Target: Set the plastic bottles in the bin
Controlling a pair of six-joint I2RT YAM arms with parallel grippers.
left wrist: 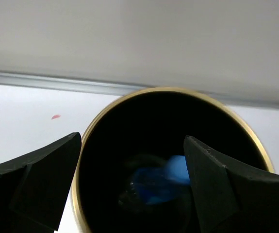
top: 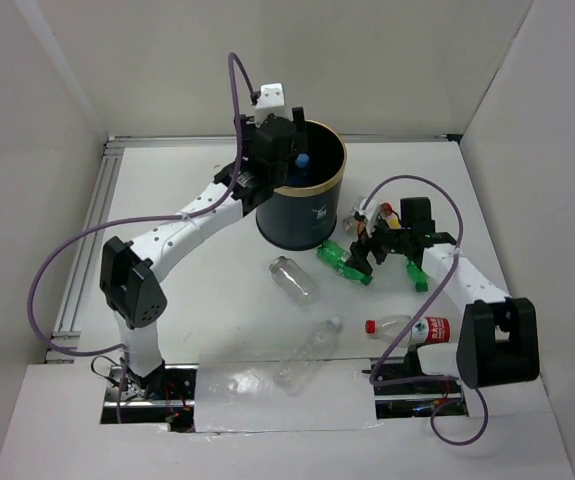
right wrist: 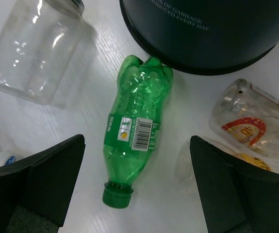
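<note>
The dark bin (top: 297, 222) with its gold rim (left wrist: 144, 93) stands at the back centre. My left gripper (top: 279, 152) hangs open over its mouth, nothing between the fingers (left wrist: 42, 184). A bottle with a blue cap (left wrist: 161, 182) lies inside the bin below. My right gripper (top: 372, 245) is open, straddling from above a green bottle (right wrist: 137, 121) that lies on the table beside the bin's base (right wrist: 212, 34); it is not touching it. A second green bottle (top: 414, 272) lies under the right arm.
On the table lie a wide clear bottle (top: 293, 280), a slim clear bottle with a white cap (top: 312, 350) and a red-capped bottle (top: 407, 327). A clear bottle with a red label (right wrist: 246, 121) lies right of the green one. White walls enclose the table.
</note>
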